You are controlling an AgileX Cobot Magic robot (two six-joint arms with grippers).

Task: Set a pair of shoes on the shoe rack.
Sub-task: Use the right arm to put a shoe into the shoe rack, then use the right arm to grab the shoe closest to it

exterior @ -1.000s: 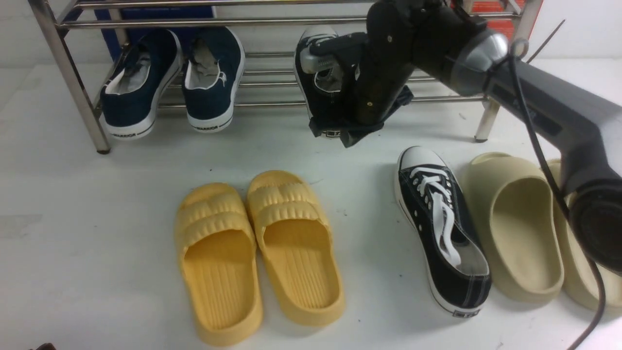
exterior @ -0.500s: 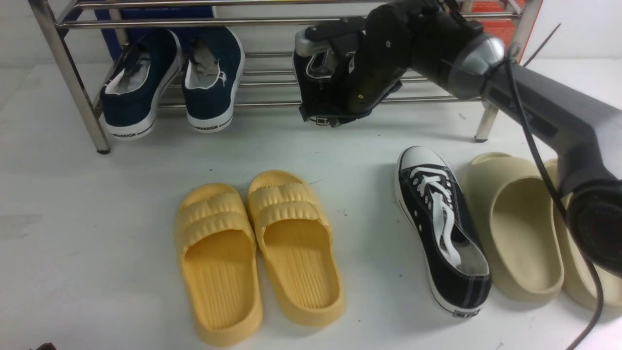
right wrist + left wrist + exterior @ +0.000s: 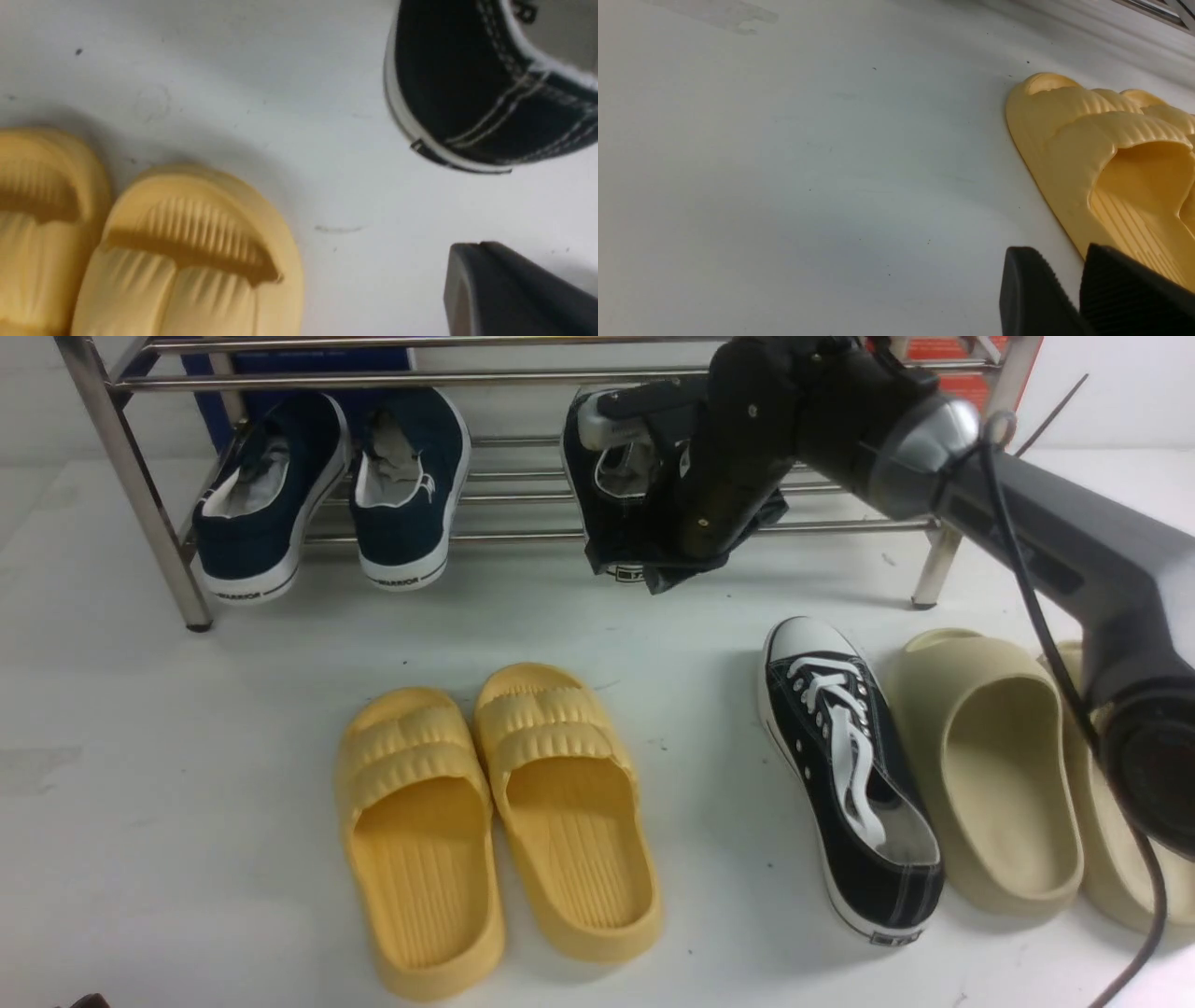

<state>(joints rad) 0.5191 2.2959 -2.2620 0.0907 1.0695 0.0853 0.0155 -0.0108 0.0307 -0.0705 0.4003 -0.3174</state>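
the right arm stretches across to the lower tier of the shoe rack (image 3: 392, 378), a silver frame of tube bars at the far side of the white surface (image 3: 140, 756), and the right end effector (image 3: 691, 513) sits over a black sneaker (image 3: 602, 537) that lies tilted on those bars, toe to the back and heel jutting forward past the front bar. the wrist housing hides the fingers in the front view, and the right wrist view gives only one dark finger (image 3: 514, 294), apart from the sneaker's heel, so whether this end effector grips the shoe or stands free of it cannot be told. the other black sneaker (image 3: 854, 775) lies on the surface in front of the rack's right end, toe toward the rack, white laces up, just beside a pair of beige slides (image 3: 999, 775) on its right. two navy sneakers (image 3: 411, 495) rest on the left part of the same lower tier, heels forward. a pair of yellow slides (image 3: 569, 812) sits side by side near the middle of the surface, toes toward the rack. the left end effector (image 3: 1062, 256) shows only in the left wrist view, low over bare surface near one yellow slide, its two black ribbed fingers a narrow slit apart with nothing between them
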